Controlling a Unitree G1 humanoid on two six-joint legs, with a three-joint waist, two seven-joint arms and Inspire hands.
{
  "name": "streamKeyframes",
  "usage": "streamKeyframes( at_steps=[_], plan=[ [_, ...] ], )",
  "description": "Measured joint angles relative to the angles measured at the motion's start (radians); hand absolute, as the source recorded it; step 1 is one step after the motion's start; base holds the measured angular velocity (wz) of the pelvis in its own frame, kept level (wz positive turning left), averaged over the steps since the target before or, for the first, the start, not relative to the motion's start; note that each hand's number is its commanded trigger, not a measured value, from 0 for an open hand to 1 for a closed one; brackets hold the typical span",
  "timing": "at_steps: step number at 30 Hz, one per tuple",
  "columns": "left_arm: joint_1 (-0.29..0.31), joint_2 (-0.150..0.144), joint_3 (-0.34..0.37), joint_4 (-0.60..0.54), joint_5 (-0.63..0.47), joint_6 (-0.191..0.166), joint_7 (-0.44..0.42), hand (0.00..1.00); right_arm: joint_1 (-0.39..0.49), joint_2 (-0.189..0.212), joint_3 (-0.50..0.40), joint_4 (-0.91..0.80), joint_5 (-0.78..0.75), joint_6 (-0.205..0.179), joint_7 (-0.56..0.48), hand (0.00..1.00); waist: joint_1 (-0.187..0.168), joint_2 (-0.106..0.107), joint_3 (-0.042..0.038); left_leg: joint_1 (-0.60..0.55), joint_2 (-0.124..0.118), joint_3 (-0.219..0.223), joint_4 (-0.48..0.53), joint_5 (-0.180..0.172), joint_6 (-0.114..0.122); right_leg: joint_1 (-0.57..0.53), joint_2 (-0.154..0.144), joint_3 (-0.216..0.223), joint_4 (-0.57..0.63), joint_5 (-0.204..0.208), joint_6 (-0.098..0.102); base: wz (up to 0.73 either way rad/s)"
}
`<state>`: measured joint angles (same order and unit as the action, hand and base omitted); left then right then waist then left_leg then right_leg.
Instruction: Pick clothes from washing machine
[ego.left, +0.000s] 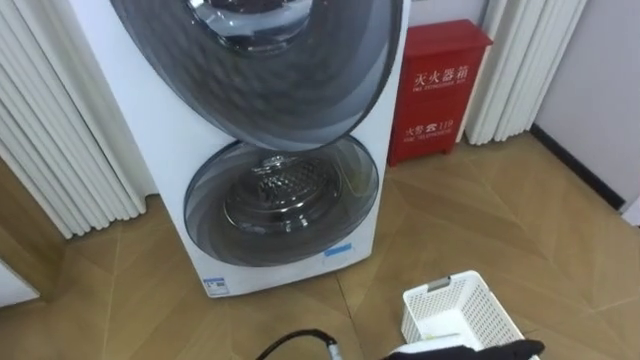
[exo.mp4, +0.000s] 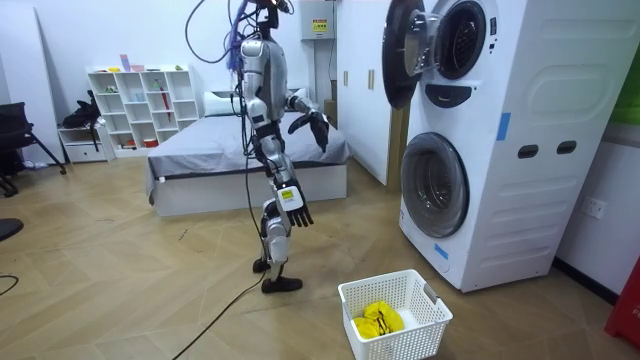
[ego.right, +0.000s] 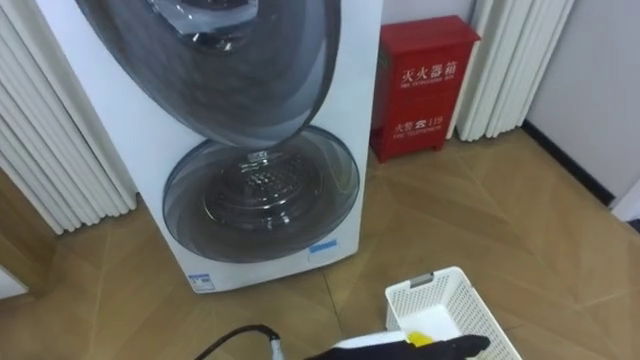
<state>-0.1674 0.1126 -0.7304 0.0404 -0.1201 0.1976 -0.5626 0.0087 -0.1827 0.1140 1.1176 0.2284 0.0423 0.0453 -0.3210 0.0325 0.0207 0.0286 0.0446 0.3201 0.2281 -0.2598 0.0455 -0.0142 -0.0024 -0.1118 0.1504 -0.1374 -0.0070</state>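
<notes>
The white stacked washing machine (exo.mp4: 530, 150) has its upper round door (exo.mp4: 400, 50) swung open and its lower door (ego.left: 285, 200) closed. No clothes can be made out inside the upper drum. A white slatted basket (exo.mp4: 392, 283) stands on the floor in front of it, with a yellow cloth (exo.mp4: 380, 318) lying inside. I stand a step or two back from the machine, facing it. My left hand (exo.mp4: 318, 128) is raised at chest height, fingers relaxed, holding nothing. My right hand (exo.mp4: 300, 213) hangs by my thigh, open and empty, and my left hand's dark shape (ego.left: 500, 352) crosses the basket's near edge.
A red fire cabinet (ego.left: 437, 90) stands against the wall right of the machine. Pale curtains (ego.left: 50, 130) hang at both sides. Behind me are a bed (exo.mp4: 230, 160) and a white shelf unit (exo.mp4: 140, 105). Wooden floor lies between me and the basket.
</notes>
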Motion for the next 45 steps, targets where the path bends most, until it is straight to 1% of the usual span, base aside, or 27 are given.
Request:
streamKeyframes(
  at_steps=[3, 6, 7, 9, 12, 13, 14, 16, 17, 18, 19, 20, 22, 23, 25, 26, 28, 29, 30, 31, 33, 38, 40, 41, 43, 44, 45],
  plan=[
    [0.0, 0.018, 0.002, 0.008, 0.016, 0.0, 0.0, 0.0, 0.0, 0.0, -0.001, 0.003, -0.001, 0.0, 0.002, 0.0, 0.001, 0.0, 0.0002, 0.003, -0.001, -0.003, -0.008, 0.002, -0.003, 0.002, 0.001, -0.002, -0.001, -0.001, 0.0, 0.0],
    [0.001, 0.034, 0.013, 0.059, 0.025, 0.002, 0.014, 0.0, 0.002, 0.004, -0.009, 0.004, 0.004, 0.0, 0.002, 0.0, 0.007, -0.001, 0.0009, 0.006, 0.0, -0.007, -0.008, 0.002, -0.004, 0.002, 0.003, -0.001, -0.001, -0.001, 0.0, -0.02],
    [0.001, 0.035, 0.024, 0.087, 0.028, 0.002, 0.026, 0.0, 0.008, 0.004, -0.009, -0.002, 0.004, 0.001, 0.001, 0.0, 0.022, -0.004, 0.0024, 0.011, 0.0, -0.01, -0.013, 0.005, -0.008, 0.004, 0.004, 0.0, 0.0, -0.001, -0.001, -0.09],
    [0.004, 0.042, 0.049, 0.142, 0.046, 0.001, 0.053, 0.0, 0.019, 0.004, -0.019, -0.014, 0.002, 0.002, 0.001, 0.0, 0.033, -0.006, 0.0033, 0.02, -0.001, -0.022, -0.026, 0.007, -0.011, 0.015, 0.006, -0.002, 0.0, -0.002, -0.002, -0.01],
    [0.042, 0.052, 0.139, 0.253, 0.061, -0.006, 0.127, 0.0, 0.053, 0.006, -0.032, -0.041, -0.001, 0.002, -0.002, 0.0, 0.065, -0.014, 0.0066, 0.036, 0.0, -0.026, -0.031, 0.009, -0.016, 0.029, 0.01, -0.004, 0.0, -0.003, -0.004, 0.0],
    [0.066, 0.061, 0.179, 0.299, 0.069, -0.011, 0.174, 0.0, 0.065, 0.009, -0.032, -0.041, 0.007, 0.002, -0.01, 0.0, 0.082, -0.021, 0.0023, 0.039, 0.001, -0.025, -0.032, 0.01, -0.017, 0.031, 0.011, -0.003, 0.0, -0.004, -0.005, 0.0],
    [0.078, 0.062, 0.201, 0.323, 0.073, -0.014, 0.199, 0.0, 0.069, 0.01, -0.033, -0.042, 0.008, 0.002, -0.015, 0.0, 0.089, -0.024, 0.0014, 0.04, 0.002, -0.025, -0.031, 0.01, -0.017, 0.031, 0.012, -0.003, 0.0, -0.004, -0.006, 0.0],
    [0.122, 0.067, 0.31, 0.421, 0.093, -0.018, 0.297, 0.0, 0.101, 0.01, -0.063, -0.075, 0.007, 0.003, -0.021, 0.0, 0.122, -0.028, 0.0002, 0.047, 0.003, -0.025, -0.033, 0.01, -0.017, 0.038, 0.013, -0.004, 0.001, -0.005, -0.007, 0.0],
    [0.138, 0.071, 0.341, 0.434, 0.091, -0.019, 0.322, 0.0, 0.107, 0.01, -0.071, -0.082, 0.008, 0.002, -0.022, 0.0, 0.129, -0.029, 0.0003, 0.051, 0.003, -0.026, -0.034, 0.01, -0.017, 0.04, 0.013, -0.004, 0.0, -0.005, -0.007, 0.0],
    [0.164, 0.076, 0.397, 0.454, 0.09, -0.022, 0.366, 0.0, 0.12, 0.011, -0.08, -0.098, 0.007, 0.003, -0.029, 0.0, 0.141, -0.031, -0.0015, 0.057, 0.003, -0.028, -0.035, 0.01, -0.018, 0.047, 0.014, -0.004, 0.0, -0.006, -0.008, 0.04],
    [0.184, 0.084, 0.451, 0.457, 0.09, -0.022, 0.404, 0.0, 0.135, 0.012, -0.08, -0.122, 0.003, 0.002, -0.039, 0.0, 0.161, -0.033, -0.0026, 0.06, 0.003, -0.031, -0.035, 0.011, -0.018, 0.047, 0.013, -0.007, 0.0, -0.006, -0.009, 0.03],
    [0.19, 0.085, 0.477, 0.457, 0.09, -0.023, 0.423, 0.0, 0.139, 0.013, -0.08, -0.126, -0.001, 0.002, -0.045, 0.0, 0.168, -0.035, -0.0037, 0.062, 0.003, -0.03, -0.035, 0.01, -0.018, 0.046, 0.013, -0.008, 0.0, -0.006, -0.009, 0.07],
    [0.196, 0.086, 0.571, 0.446, 0.092, -0.03, 0.495, 0.0, 0.156, 0.018, -0.1, -0.134, -0.006, 0.002, -0.048, 0.0, 0.194, -0.037, -0.0124, 0.066, 0.001, -0.039, -0.035, 0.01, -0.018, 0.056, 0.01, -0.021, 0.0, -0.007, -0.008, 0.15],
    [0.196, 0.084, 0.595, 0.439, 0.092, -0.035, 0.512, 0.0, 0.159, 0.018, -0.107, -0.141, -0.006, 0.002, -0.051, 0.0, 0.196, -0.037, -0.0124, 0.07, 0.0, -0.045, -0.036, 0.01, -0.018, 0.061, 0.008, -0.026, -0.001, -0.007, -0.008, 0.21],
    [0.196, 0.082, 0.677, 0.401, 0.095, -0.056, 0.587, 0.0, 0.182, 0.023, -0.144, -0.177, -0.017, 0.0, -0.055, 0.0, 0.212, -0.034, -0.019, 0.087, 0.0, -0.049, -0.048, 0.01, -0.018, 0.074, 0.009, -0.029, 0.0, -0.008, -0.007, 0.05],
    [0.196, 0.082, 0.693, 0.388, 0.096, -0.058, 0.608, 0.0, 0.189, 0.024, -0.15, -0.186, -0.023, 0.0, -0.055, 0.0, 0.213, -0.033, -0.0209, 0.09, -0.001, -0.05, -0.049, 0.01, -0.018, 0.078, 0.009, -0.03, 0.0, -0.008, -0.007, 0.0],
    [0.199, 0.077, 0.765, 0.283, 0.129, -0.053, 0.669, 0.0, 0.204, 0.028, -0.189, -0.197, -0.061, -0.002, -0.057, 0.0, 0.222, -0.029, -0.026, 0.096, -0.001, -0.053, -0.049, 0.01, -0.018, 0.084, 0.008, -0.035, 0.001, -0.008, -0.007, 0.06],
    [0.199, 0.078, 0.777, 0.241, 0.132, -0.052, 0.686, 0.0, 0.209, 0.028, -0.195, -0.199, -0.071, -0.001, -0.058, 0.0, 0.222, -0.029, -0.0258, 0.095, -0.002, -0.056, -0.049, 0.01, -0.018, 0.084, 0.007, -0.038, 0.001, -0.008, -0.007, 0.07],
    [0.198, 0.079, 0.8, 0.158, 0.134, -0.054, 0.721, 0.0, 0.219, 0.028, -0.204, -0.201, -0.084, 0.002, -0.06, 0.0, 0.222, -0.027, -0.0265, 0.096, -0.002, -0.059, -0.049, 0.01, -0.018, 0.087, 0.007, -0.041, 0.001, -0.007, -0.007, 0.07],
    [0.192, 0.079, 0.808, 0.098, 0.14, -0.057, 0.749, 0.0, 0.227, 0.028, -0.208, -0.201, -0.097, 0.002, -0.066, 0.0, 0.219, -0.022, -0.0272, 0.105, -0.003, -0.061, -0.05, 0.01, -0.018, 0.099, 0.007, -0.04, 0.001, -0.007, -0.007, 0.04],
    [0.178, 0.079, 0.812, 0.044, 0.162, -0.061, 0.778, 0.0, 0.241, 0.027, -0.208, -0.2, -0.115, 0.003, -0.064, 0.0, 0.216, -0.012, -0.0313, 0.118, -0.003, -0.062, -0.058, 0.01, -0.018, 0.105, 0.008, -0.038, 0.002, -0.008, -0.007, 0.0],
    [0.132, 0.076, 0.787, -0.092, 0.227, -0.059, 0.817, 0.0, 0.242, 0.035, -0.206, -0.194, -0.134, 0.003, -0.055, 0.0, 0.198, 0.007, -0.0224, 0.116, -0.005, -0.062, -0.059, 0.011, -0.019, 0.1, 0.009, -0.036, 0.002, -0.008, -0.007, -0.01],
    [0.072, 0.078, 0.755, -0.154, 0.287, -0.054, 0.833, 0.0, 0.234, 0.038, -0.204, -0.192, -0.156, 0.003, -0.05, 0.0, 0.18, -0.002, -0.013, 0.11, -0.005, -0.069, -0.059, 0.012, -0.02, 0.098, 0.008, -0.042, 0.0, -0.008, -0.007, 0.07],
    [0.05, 0.078, 0.742, -0.16, 0.302, -0.054, 0.836, 0.0, 0.23, 0.038, -0.204, -0.187, -0.156, 0.002, -0.049, 0.0, 0.176, -0.003, -0.0125, 0.108, -0.005, -0.072, -0.058, 0.012, -0.02, 0.098, 0.008, -0.041, 0.0, -0.008, -0.007, 0.08],
    [-0.04, 0.073, 0.695, -0.168, 0.364, -0.054, 0.835, 0.0, 0.203, 0.039, -0.205, -0.144, -0.155, 0.003, -0.041, 0.0, 0.156, -0.004, -0.0115, 0.105, -0.005, -0.069, -0.058, 0.012, -0.02, 0.096, 0.009, -0.033, 0.0, -0.008, -0.007, -0.02],
    [-0.061, 0.072, 0.685, -0.169, 0.374, -0.054, 0.833, 0.0, 0.193, 0.04, -0.206, -0.141, -0.16, 0.003, -0.038, 0.0, 0.152, -0.004, -0.0114, 0.103, -0.005, -0.068, -0.058, 0.012, -0.02, 0.096, 0.009, -0.029, 0.0, -0.008, -0.007, -0.1],
    [-0.108, 0.07, 0.665, -0.173, 0.393, -0.052, 0.823, 0.0, 0.181, 0.04, -0.207, -0.134, -0.173, 0.003, -0.031, 0.0, 0.136, -0.004, -0.0112, 0.096, -0.005, -0.066, -0.058, 0.012, -0.02, 0.089, 0.008, -0.027, 0.0, -0.008, -0.007, -0.08]
  ],
)
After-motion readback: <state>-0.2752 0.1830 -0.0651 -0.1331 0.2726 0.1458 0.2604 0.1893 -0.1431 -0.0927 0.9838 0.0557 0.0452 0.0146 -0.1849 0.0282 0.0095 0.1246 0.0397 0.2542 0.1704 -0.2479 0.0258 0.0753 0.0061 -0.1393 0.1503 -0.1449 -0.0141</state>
